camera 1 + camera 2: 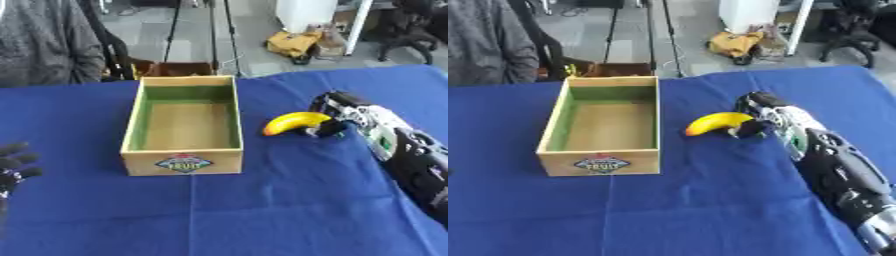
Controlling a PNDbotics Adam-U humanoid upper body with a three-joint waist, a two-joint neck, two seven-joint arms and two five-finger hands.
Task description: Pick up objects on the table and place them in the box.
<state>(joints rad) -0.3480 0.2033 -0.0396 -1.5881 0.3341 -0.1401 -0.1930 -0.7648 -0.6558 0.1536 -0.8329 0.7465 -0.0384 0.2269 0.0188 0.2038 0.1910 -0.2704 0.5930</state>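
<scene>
A blue tablecloth point(262, 215) covers the table; beyond it, tripod legs point(203, 30) and a yellow bag point(294, 42) on the floor.

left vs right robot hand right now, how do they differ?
The right robot hand is out over the blue tablecloth with its fingers curled round the yellow banana, right of the open wooden box; the left robot hand holds nothing. The right robot hand shows with its whole forearm; the left robot hand shows only as dark fingers at the left edge, relaxed. Both are mostly black.
</scene>
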